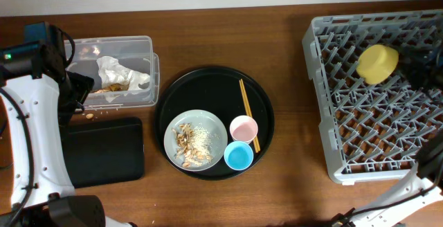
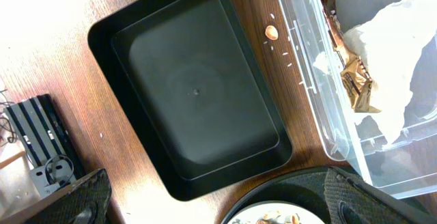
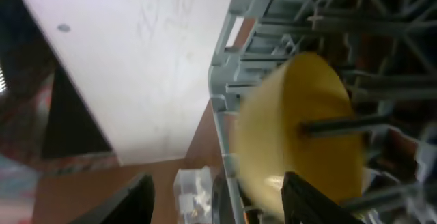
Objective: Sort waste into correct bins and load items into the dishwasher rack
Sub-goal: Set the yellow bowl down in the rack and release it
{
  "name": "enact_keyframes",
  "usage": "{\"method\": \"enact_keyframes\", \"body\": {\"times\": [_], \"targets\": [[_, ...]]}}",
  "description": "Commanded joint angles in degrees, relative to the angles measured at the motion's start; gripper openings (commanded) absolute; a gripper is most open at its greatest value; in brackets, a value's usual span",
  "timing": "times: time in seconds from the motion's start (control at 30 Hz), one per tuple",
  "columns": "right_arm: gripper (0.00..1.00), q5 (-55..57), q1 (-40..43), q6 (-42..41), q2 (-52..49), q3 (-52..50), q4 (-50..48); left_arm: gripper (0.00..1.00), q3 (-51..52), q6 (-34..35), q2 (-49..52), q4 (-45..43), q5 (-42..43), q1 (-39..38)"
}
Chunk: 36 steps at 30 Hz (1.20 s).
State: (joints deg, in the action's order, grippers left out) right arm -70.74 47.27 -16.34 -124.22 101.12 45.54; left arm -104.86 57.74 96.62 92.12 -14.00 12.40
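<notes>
At right in overhead view: bowl point(image 1: 377, 63) tilted on pegs at far side of rack point(image 1: 315, 82). Wrapper point(image 1: 119, 71) in tub point(image 1: 154, 75); black tray point(image 1: 104, 151) just beside it. Scraps point(image 1: 184, 144) on plate point(image 1: 211, 123).

Left wrist: end effector point(image 2: 218, 200) spread, empty, above black tray.

Right wrist, blurred: end effector point(image 3: 218, 197) spread, bowl close ahead among rack pegs.

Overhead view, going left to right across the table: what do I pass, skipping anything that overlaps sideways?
Clear tub → grey plate → pink cup → dishwasher rack.
</notes>
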Motion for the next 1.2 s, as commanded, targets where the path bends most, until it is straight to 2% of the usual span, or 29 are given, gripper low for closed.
{"method": "enact_keyframes", "body": {"times": [0.0, 0.1, 0.13, 0.17, 0.2, 0.23, 0.37, 0.43, 0.63, 0.87, 1.17], "targets": [[0.61, 10.5, 0.8, 0.4, 10.3, 0.1, 2.7, 0.99, 0.1, 0.5, -1.4, 0.1, -1.0, 0.4], [0.64, 21.2, 0.2, 0.4, 16.8, 0.1, 4.8, 0.99, 0.1, 0.5, -1.4, 0.1, -1.0, 0.4], [0.70, 24.7, -0.4, 0.4, 18.7, 0.1, 5.3, 0.99, 0.1, 0.5, -1.4, 0.1, -1.0, 0.4], [0.81, 28.2, -1.4, 0.4, 20.3, 0.1, 5.9, 0.99, 0.1, 0.5, -1.4, 0.1, -1.0, 0.4], [0.81, 30.6, -2.4, 0.4, 21.0, 0.1, 6.6, 0.99, 0.1, 0.5, -1.4, 0.1, -1.0, 0.4], [0.75, 34.0, -4.3, 0.6, 21.4, 0.1, 7.1, 0.99, 0.1, 0.5, -1.4, 0.1, -1.0, 0.4], [0.18, 51.8, -14.4, 1.0, 19.3, 0.1, 9.0, 0.99, 0.1, 0.5, -1.4, 0.1, -1.0, 0.4], [0.04, 57.7, -18.6, 0.8, 17.3, 0.1, 9.8, 0.99, 0.1, 0.5, -1.4, 0.1, -1.0, 0.4], [0.04, 65.7, -24.4, -1.2, 11.2, 0.1, 10.3, 0.99, 0.1, 0.5, -1.4, 0.1, -1.0, 0.4], [0.04, 73.1, -22.5, -2.8, 9.1, 0.3, 10.1, 0.99, 0.1, 0.5, -1.4, 0.1, -1.0, 0.4], [0.04, 78.3, -17.7, -2.8, 9.1, 6.7, 14.4, 0.99, 0.1, 0.5, -1.4, 0.1, -1.0, 0.4]]}}
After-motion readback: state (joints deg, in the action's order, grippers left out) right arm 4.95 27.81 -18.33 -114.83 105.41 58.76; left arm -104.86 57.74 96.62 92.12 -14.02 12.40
